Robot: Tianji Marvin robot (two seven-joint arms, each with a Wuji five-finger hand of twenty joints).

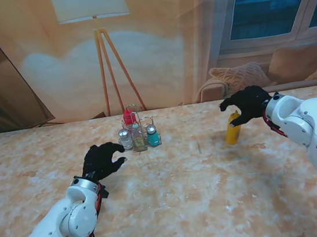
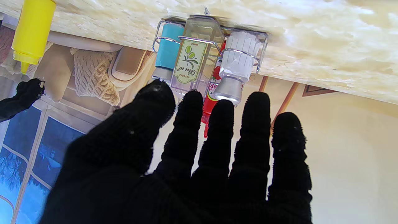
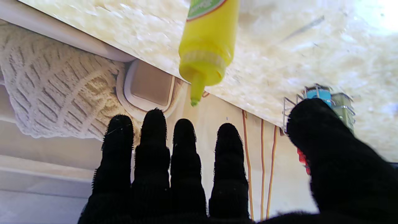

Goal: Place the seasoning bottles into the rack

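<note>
The right hand point(image 1: 248, 104) hovered over the yellow bottle point(image 1: 233, 129) with fingers spread and nothing grasped; the wrist view showed the nozzle clear of the fingertips point(image 3: 184, 130). The bottle stood upright on the counter point(image 1: 215, 193), well apart from the rack point(image 1: 139, 134), evidently the last one awaiting collection. The left hand point(image 1: 101, 161) was likewise released, palm down, just short of the rack, which held the teal, olive-oil, red and silver-capped bottles.

My right hand point(image 1: 249, 103) covers the top of the yellow bottle point(image 1: 233, 130); in the rack point(image 1: 139, 134), the red bottle point(image 1: 128, 118) is mostly hidden by other bottles
</note>
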